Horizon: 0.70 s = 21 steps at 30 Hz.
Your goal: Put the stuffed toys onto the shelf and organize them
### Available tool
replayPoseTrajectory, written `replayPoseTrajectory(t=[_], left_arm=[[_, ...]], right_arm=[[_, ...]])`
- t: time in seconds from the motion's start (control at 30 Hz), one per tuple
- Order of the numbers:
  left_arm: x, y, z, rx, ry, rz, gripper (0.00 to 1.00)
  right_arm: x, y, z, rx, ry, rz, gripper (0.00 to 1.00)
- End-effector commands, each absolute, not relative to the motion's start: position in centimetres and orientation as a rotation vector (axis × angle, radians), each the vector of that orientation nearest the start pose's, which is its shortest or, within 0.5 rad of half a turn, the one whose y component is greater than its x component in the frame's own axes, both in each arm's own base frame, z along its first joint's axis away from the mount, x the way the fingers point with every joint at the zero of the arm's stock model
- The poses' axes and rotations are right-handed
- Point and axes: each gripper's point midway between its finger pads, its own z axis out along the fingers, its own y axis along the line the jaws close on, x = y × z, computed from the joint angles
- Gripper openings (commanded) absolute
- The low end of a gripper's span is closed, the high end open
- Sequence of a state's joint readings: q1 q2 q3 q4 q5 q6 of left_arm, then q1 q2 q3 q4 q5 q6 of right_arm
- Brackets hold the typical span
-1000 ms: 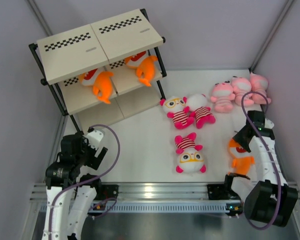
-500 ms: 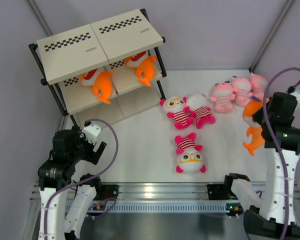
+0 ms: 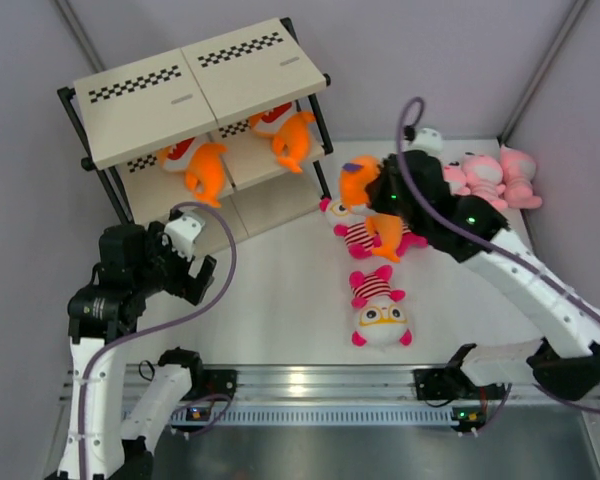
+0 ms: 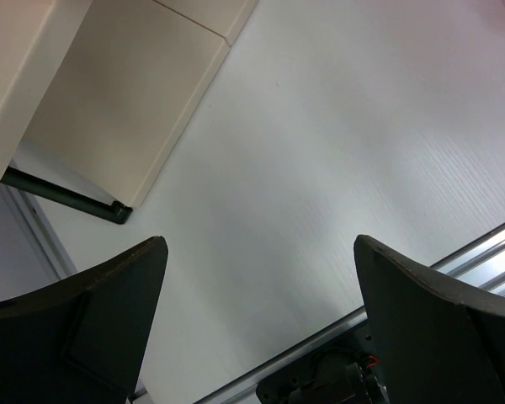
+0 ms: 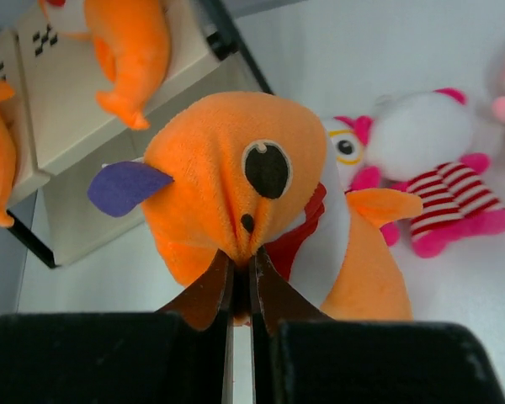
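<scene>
Well, left pincer (image 4: pixel 259 252): I see jaws spread wide, nothing between, hanging over white table (image 3: pixel 280 290) beside foot of black-framed beige three-tier shelf (image 3: pixel 195 85). Two orange plush toys (image 3: pixel 205 165) lying on middle tier. Then right pincer (image 5: pixel 242 271): clamped on third orange plush doll (image 5: pixel 236 168), held aloft just off shelf's right end, above two magenta-striped white-headed dolls (image 3: pixel 358 228). Another striped doll (image 3: pixel 380 310) nearer me. Three pale pink dolls (image 3: pixel 485 180) at far right.
</scene>
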<state>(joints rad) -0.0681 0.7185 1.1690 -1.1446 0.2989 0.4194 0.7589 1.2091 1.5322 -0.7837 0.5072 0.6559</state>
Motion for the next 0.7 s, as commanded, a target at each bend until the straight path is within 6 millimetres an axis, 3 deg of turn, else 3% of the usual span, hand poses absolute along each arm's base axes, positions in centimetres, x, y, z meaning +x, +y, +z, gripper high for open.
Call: replayPoseTrajectory(t=[0.0, 0.1, 0.13, 0.17, 0.33, 0.53, 0.67], left_arm=[[19.7, -5.9, 27.9, 0.696, 2.094, -0.206, 0.99], [20.3, -7.2, 28.8, 0.723, 2.076, -0.296, 0.99], [20.6, -7.8, 28.9, 0.736, 2.078, -0.342, 0.99], [20.5, -9.0, 29.9, 0.763, 2.041, -0.413, 0.99], [23.4, -11.1, 32.1, 0.752, 2.007, -0.562, 0.99], [26.6, -12.5, 33.1, 0.732, 2.011, -0.552, 0.99], [26.7, -14.9, 34.5, 0.757, 1.989, -0.61, 0.99]], right_arm=[[30.4, 25.6, 40.1, 0.198, 1.82, 0.604, 0.0], [30.3, 30.5, 40.6, 0.086, 1.822, 0.677, 0.0], [30.2, 31.7, 41.8, 0.066, 1.805, 0.722, 0.0], [30.5, 33.2, 41.0, 0.045, 1.825, 0.726, 0.0], [28.9, 39.2, 40.6, -0.054, 1.845, 0.91, 0.0], [29.1, 40.7, 41.2, -0.019, 1.831, 0.981, 0.0], [28.5, 42.1, 41.8, -0.043, 1.821, 1.031, 0.0]])
